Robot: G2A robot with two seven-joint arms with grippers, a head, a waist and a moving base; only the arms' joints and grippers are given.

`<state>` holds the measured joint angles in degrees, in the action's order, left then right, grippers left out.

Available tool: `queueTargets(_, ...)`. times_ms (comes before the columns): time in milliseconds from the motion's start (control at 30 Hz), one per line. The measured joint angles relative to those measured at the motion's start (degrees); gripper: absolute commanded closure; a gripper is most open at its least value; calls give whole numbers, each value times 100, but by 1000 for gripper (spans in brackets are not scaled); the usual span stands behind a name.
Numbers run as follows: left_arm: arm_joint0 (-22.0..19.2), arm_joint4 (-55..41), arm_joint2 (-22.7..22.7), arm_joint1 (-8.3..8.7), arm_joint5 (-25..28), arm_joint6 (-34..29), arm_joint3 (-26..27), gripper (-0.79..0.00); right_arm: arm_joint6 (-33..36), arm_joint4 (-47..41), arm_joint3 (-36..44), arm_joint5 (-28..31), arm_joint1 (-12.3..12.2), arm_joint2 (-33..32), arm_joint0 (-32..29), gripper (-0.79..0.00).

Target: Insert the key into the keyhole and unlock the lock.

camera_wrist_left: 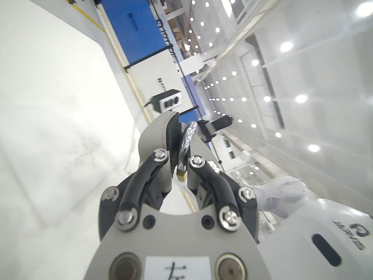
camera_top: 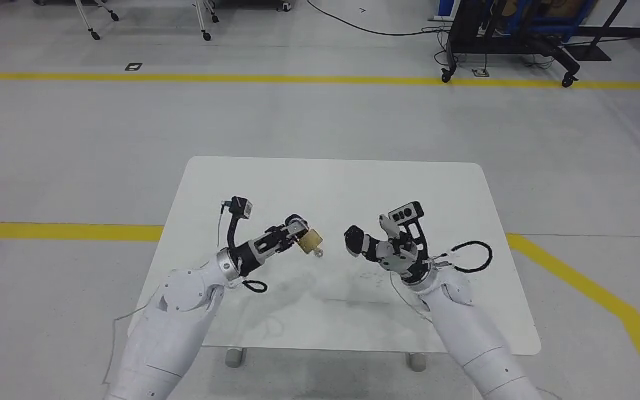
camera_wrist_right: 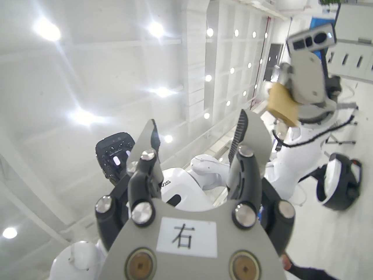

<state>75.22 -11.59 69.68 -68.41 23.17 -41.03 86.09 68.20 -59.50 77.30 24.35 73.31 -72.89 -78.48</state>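
My left gripper (camera_top: 293, 233) is held above the white table (camera_top: 330, 185), shut on the silver shackle (camera_wrist_left: 186, 142) of a brass padlock (camera_top: 311, 239). In the left wrist view the left gripper (camera_wrist_left: 184, 131) clamps the shackle between its pads, and a bit of the brass body (camera_wrist_left: 182, 176) shows below. A small silvery piece (camera_top: 320, 252), too small to identify, hangs at the lock's lower corner. My right gripper (camera_top: 353, 240) hovers just right of the lock, facing it. In the right wrist view the right gripper (camera_wrist_right: 198, 122) stands open and empty, with the padlock (camera_wrist_right: 284, 104) farther off.
Both arms are raised over the middle of the table, a short gap between them. A black cable (camera_top: 470, 255) loops beside the right wrist. Yellow floor lines and wheeled stands lie beyond the table.
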Motion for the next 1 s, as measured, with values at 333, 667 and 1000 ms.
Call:
queueTargets(333, -579, 2610, -1370, -204, -1841, 542, -84, 0, -889, 635, 1629, 614, -246, -1847, -1296, -785)
queueTargets(667, -1289, 2999, -2142, -479, -2738, 616, -867, -785, -874, 582, 1599, 612, -245, -1828, -1274, -785)
queueTargets(1000, -934, 2586, -1504, -350, -2444, 642, -455, -785, -874, 582, 1599, 613, -245, -1828, -1274, -785)
